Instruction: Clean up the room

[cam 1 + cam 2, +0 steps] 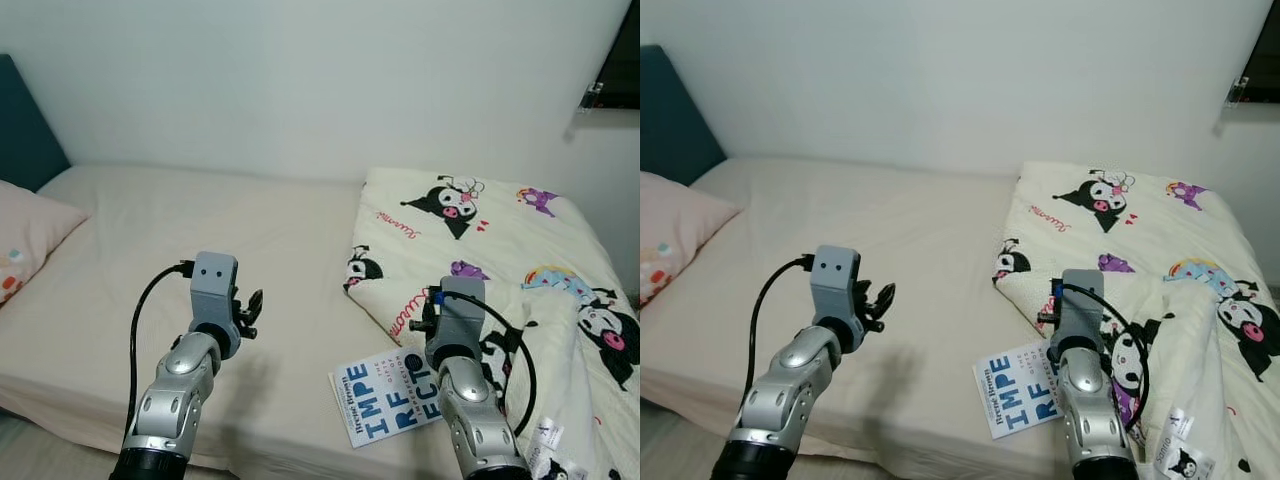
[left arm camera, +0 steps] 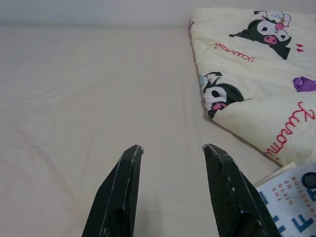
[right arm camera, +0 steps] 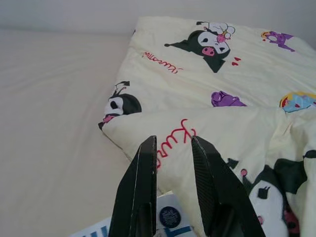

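- Nearest me, both arms are raised over the front edge of the bed (image 1: 200,230). The left gripper (image 2: 170,150) hovers above bare sheet with jaws open and empty. The right gripper (image 3: 171,143) hangs with jaws parted narrowly, holding nothing, aimed at the folded edge of the comforter (image 1: 480,250).
- Just below the right gripper lies a book (image 1: 385,400), white cover with blue lettering, flat on the sheet by the bed's front edge, one corner tucked at or under the comforter's fold; I cannot tell which.
- I judge the book the item in hand. To do it well, I would lower the right gripper, widen the jaws and take the book by its free edge, clear of the cloth.
- Farther left, a pink pillow (image 1: 25,240) rests against the dark headboard (image 1: 25,130).
- Beyond, a plain wall (image 1: 300,80).
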Available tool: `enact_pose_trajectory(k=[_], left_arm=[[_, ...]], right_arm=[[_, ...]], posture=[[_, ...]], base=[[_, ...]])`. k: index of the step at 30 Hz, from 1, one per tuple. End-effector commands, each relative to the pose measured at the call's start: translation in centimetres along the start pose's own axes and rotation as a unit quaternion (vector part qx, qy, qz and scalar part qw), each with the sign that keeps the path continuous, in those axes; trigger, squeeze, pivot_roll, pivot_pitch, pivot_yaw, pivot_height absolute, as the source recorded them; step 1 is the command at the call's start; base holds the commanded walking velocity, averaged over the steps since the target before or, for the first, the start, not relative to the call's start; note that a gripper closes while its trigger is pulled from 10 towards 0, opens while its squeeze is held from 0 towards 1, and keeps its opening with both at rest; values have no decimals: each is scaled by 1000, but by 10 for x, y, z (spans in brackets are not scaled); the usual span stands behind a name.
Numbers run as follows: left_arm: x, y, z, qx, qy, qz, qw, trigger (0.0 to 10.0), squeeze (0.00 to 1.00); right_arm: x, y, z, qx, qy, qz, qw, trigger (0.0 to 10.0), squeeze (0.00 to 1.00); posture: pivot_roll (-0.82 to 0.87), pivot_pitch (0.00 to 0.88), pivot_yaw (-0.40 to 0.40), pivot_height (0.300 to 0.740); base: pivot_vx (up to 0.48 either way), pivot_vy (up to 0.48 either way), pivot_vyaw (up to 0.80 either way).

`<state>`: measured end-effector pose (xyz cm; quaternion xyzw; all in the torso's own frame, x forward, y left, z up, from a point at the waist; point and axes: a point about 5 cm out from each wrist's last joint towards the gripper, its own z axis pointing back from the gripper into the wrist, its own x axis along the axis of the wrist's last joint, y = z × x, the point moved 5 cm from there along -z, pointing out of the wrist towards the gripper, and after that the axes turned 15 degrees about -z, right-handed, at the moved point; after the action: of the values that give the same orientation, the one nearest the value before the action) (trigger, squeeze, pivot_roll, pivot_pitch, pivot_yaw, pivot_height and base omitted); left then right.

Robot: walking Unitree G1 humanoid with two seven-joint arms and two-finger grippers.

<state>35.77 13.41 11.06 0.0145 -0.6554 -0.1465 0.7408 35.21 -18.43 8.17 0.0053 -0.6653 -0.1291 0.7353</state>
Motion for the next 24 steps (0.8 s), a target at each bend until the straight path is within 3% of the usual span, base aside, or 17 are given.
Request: enact_pose_trajectory(k=[1,16,24], left_arm=[[-9,9,2,11,16,-8,1000,10000,0],[-6,7,3,8,7,-10,1000,10000,0],[-9,2,4,-4,10,-11,1000,10000,0]], right_arm=[[-6,1,3,-1,8,-9,1000,10000,0],[-11,-1,7,-3,16,-7,1000,10000,0],[-14,-1,10,-4,20,-7,1000,10000,0]], posture=[[18,23,4,740],[11,23,3,740],[1,16,2,740]], base=[[0,0,0],[0,0,0],[0,420,0]])
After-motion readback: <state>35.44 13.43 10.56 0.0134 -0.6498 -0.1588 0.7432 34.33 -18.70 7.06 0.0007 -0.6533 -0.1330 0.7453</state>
